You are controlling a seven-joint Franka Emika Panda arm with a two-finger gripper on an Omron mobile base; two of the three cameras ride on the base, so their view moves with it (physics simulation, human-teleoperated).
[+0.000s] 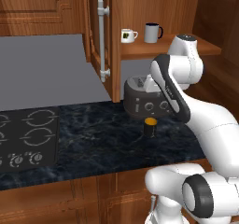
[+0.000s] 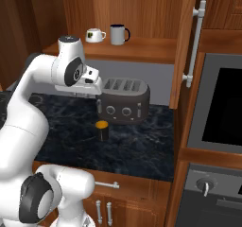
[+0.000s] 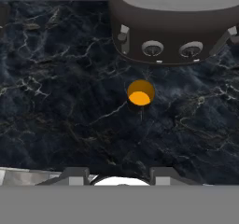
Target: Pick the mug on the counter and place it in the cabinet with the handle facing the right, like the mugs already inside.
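Dark marbled counter (image 1: 93,134) runs under the open cabinet (image 1: 172,50), where 2 mugs stand on the shelf; the mug (image 1: 150,127) sits mid-counter, just in front of the toaster (image 1: 144,99).

From the right base view, the mug (image 2: 101,130) looks small, rigid and probably light, with glossy walls that could slip.

Looking down from the hand, its orange inside (image 3: 140,95) faces up; the handle is not discernible. Both fingers show with a wide gap between them, so the gripper is open. Pinching the rim wall seems best.
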